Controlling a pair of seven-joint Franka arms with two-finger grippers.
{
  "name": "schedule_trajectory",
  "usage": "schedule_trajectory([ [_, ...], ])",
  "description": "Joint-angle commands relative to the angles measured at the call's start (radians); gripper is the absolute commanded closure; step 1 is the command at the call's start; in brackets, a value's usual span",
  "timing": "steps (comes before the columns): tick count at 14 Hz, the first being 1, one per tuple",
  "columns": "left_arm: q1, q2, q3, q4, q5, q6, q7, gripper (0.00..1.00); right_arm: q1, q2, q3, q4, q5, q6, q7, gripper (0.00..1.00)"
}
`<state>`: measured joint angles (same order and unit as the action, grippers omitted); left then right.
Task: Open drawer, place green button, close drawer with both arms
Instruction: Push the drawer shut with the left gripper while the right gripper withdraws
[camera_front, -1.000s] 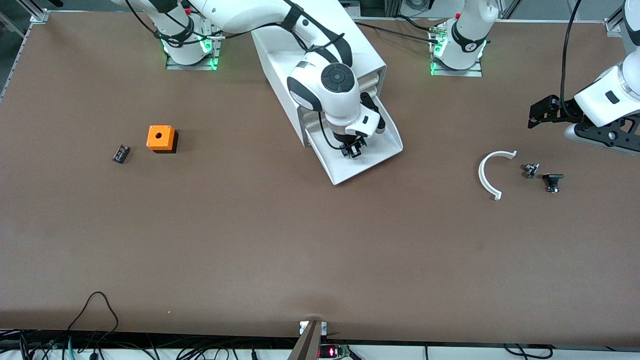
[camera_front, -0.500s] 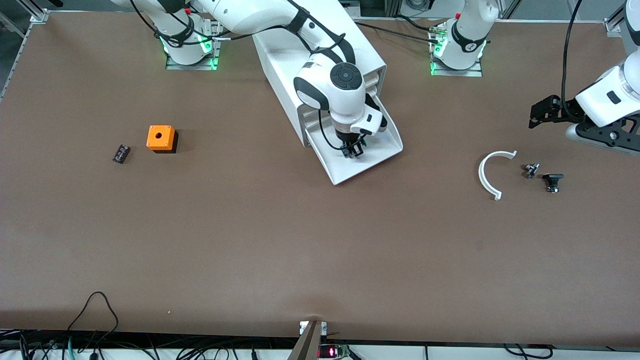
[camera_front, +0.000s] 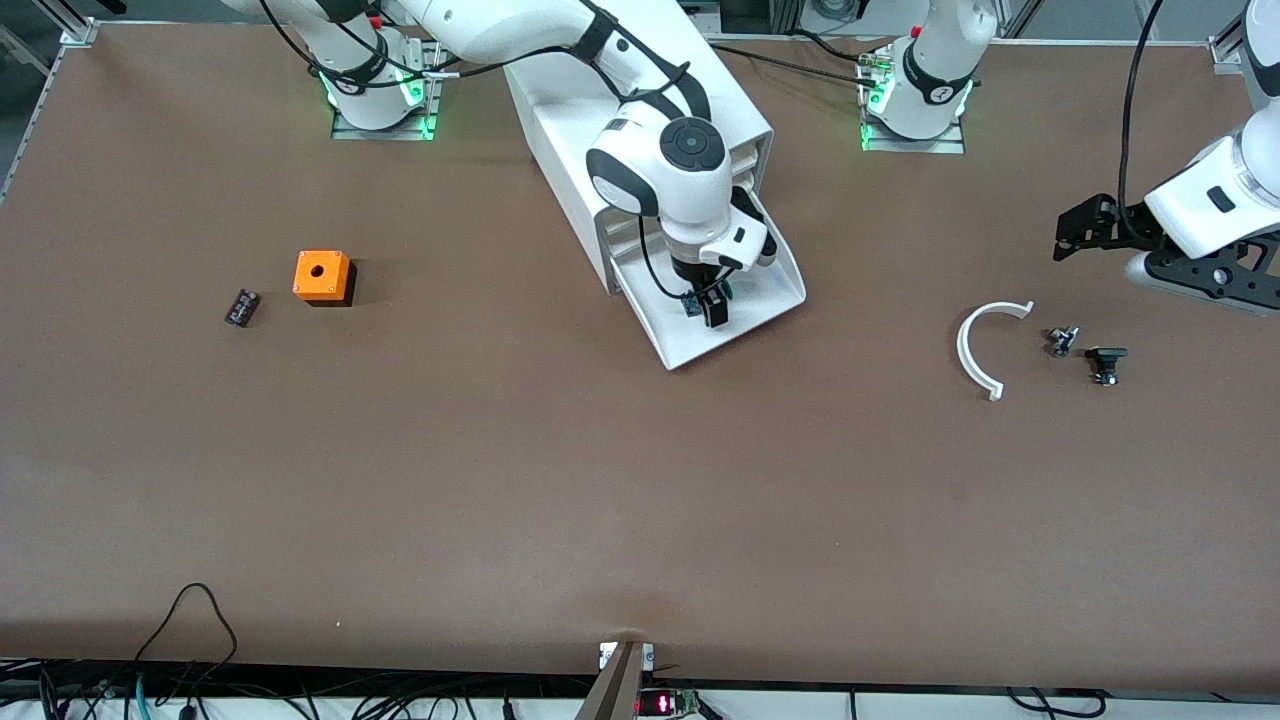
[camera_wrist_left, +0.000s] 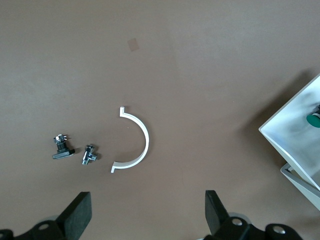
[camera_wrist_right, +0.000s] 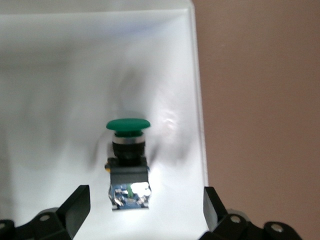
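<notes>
No writing shows. My right gripper (camera_wrist_right: 145, 212) hangs over the drawer (camera_front: 775, 300) – fingers wide, clear of the button (camera_wrist_right: 128, 162) lying inside. My left gripper (camera_wrist_left: 147, 212) – also spread, holding nothing – waits apart.

The drawer (camera_front: 745, 325) stands pulled out of the cabinet (camera_front: 610, 110), and the right gripper (camera_front: 706, 305) hangs low inside it with fingers spread, filling most of the room above the tray; the button (camera_wrist_right: 127, 160) lies on the tray floor between those fingers, well away from both side walls. The right arm's wrist blocks the way down from above the drawer. Toward the left arm's end, the left gripper (camera_wrist_left: 145, 217) hovers open over bare table, with a white curved piece (camera_front: 985, 345) and two small black parts (camera_front: 1085, 355) just beneath its reach. Toward the right arm's end an orange cube (camera_front: 321, 276) and a black part (camera_front: 241, 307) sit well apart from the cabinet, with wide bare tabletop nearer the front camera.
</notes>
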<state>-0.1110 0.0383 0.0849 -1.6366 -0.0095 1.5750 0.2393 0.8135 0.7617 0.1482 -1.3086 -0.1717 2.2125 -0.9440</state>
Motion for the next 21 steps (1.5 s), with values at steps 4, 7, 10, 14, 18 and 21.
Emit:
schedule_trajectory([
  [4, -0.055, 0.098, -0.033, 0.132, 0.025, -0.046, -0.027, 0.00, -0.082, -0.203, -0.038, 0.014, 0.040, -0.183, 0.021, 0.00],
  [7, -0.139, 0.175, -0.034, 0.126, 0.026, -0.009, -0.246, 0.00, -0.146, -0.272, -0.038, 0.014, 0.058, -0.182, 0.022, 0.00],
  [10, -0.200, 0.316, -0.034, 0.126, 0.013, 0.173, -0.356, 0.00, -0.214, -0.326, -0.053, 0.009, 0.159, -0.178, 0.095, 0.00],
  [14, -0.223, 0.409, -0.074, 0.040, 0.009, 0.445, -0.526, 0.00, -0.218, -0.340, -0.143, 0.002, 0.158, -0.183, 0.382, 0.00],
  [18, -0.233, 0.443, -0.108, -0.171, -0.164, 0.747, -0.626, 0.00, -0.218, -0.338, -0.240, -0.020, 0.135, -0.250, 0.557, 0.00],
  [21, -0.297, 0.448, -0.136, -0.253, -0.216, 0.815, -0.659, 0.00, -0.218, -0.341, -0.285, -0.037, 0.120, -0.322, 0.863, 0.00],
])
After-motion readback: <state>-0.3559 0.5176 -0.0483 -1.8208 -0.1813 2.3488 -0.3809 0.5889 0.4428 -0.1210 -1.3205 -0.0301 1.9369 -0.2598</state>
